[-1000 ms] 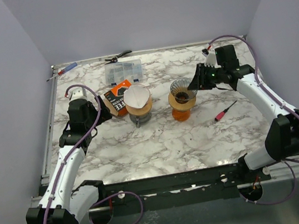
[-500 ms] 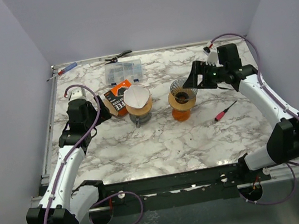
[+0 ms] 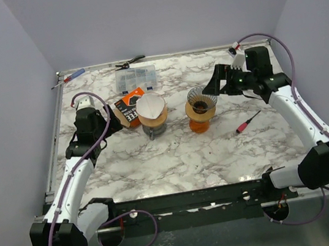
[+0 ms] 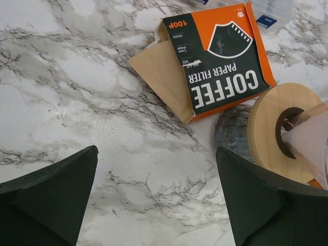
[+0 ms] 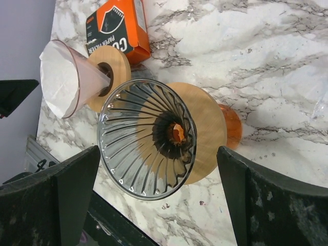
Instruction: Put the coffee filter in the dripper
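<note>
– On the table, where is the filter?

– White filter sits inside the pink dripper, left of centre. That dripper has a wooden collar and stands on a grey base.

– Which way does it point?

– Its long axis is upright: tip down in the dripper's throat, wide mouth up. The paper's rim stands a little above the dripper's rim. My right wrist camera sees it from the side, and there it looks tilted. The overhead view shows it standing straight.

– What are your hands doing?

– My left gripper is spread wide and holds nothing. It hangs over bare marble, with the orange box just ahead of it. A brown filter lies flat on the table, half out of the box's end.

– And the right?

– My right gripper is also wide apart, with nothing in it. It hangs near the ribbed dripper, one finger showing on either side in the wrist view, touching neither wall. From overhead it is to the upper right of that dripper, with a fingertip overlapping its rim.

– Where does the ribbed dripper stand?

– Just right of the pink one, upright on an orange base, mouth up, with its own wooden collar. Its ribs show right down to the hole at the bottom.
</note>
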Robot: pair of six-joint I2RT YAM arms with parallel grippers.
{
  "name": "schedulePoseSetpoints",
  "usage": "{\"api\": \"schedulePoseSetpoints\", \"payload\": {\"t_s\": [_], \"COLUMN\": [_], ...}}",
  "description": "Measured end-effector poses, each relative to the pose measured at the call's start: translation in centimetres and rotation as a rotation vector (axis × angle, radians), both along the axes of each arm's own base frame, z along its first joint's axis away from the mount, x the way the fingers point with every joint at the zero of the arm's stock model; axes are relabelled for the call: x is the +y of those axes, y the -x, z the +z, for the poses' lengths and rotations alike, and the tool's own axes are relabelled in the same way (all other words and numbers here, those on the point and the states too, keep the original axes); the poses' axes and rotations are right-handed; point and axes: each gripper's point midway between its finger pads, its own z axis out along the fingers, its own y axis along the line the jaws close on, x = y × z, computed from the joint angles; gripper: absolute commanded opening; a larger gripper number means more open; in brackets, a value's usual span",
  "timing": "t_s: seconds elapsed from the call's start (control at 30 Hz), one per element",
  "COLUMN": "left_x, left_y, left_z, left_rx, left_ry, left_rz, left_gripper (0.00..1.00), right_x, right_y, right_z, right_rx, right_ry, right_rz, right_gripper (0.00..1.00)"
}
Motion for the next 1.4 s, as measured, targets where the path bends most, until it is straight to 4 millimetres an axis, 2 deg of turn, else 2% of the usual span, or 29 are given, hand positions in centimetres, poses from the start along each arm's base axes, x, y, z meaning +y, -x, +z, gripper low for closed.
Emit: {"api": "schedulePoseSetpoints", "payload": {"t_s": [0.23,0.3,0.37,0.47,0.57,0.7,0.9,1.2,1.4], "left_x": [-0.5,-0.7,-1.1,-1.7,-2.1,-3.0,-3.5,-1.3,1.1], "left_y": [-0.7,-0.8,-0.5,-0.2,-0.5,-2.0,-3.6,-6.1,-7.0], "left_z": [-1.9,-3.4,-6.0,-8.8,-10.1,-10.3,-10.4,-8.7,-8.9], "left_rx": [0.040,0.059,0.112,0.173,0.191,0.151,0.090,-0.033,-0.076], "left_ry": [0.075,0.113,0.153,0.195,0.230,0.296,0.391,0.477,0.520], "left_rz": [0.053,0.076,0.095,0.111,0.122,0.120,0.135,0.202,0.253], "left_gripper": [0.99,0.99,0.99,0.99,0.99,0.90,0.80,0.64,0.63], "right_x": [-0.1,-0.1,-0.1,-0.1,-0.1,0.0,0.0,0.1,0.3], "right_y": [0.8,1.1,1.4,1.7,1.9,2.2,2.5,2.7,3.0], "right_z": [1.8,2.0,2.2,2.2,1.9,1.3,1.8,2.3,2.8], "right_rx": [-0.056,-0.068,-0.072,-0.074,-0.068,-0.049,-0.064,-0.074,-0.079], "right_ry": [-0.014,-0.018,-0.024,-0.030,-0.033,-0.036,-0.041,-0.051,-0.070], "right_rz": [0.002,0.003,0.005,0.009,0.014,0.018,0.022,0.026,0.035], "right_gripper": [1.00,1.00,1.00,1.00,1.00,1.00,1.00,1.00,1.00]}}
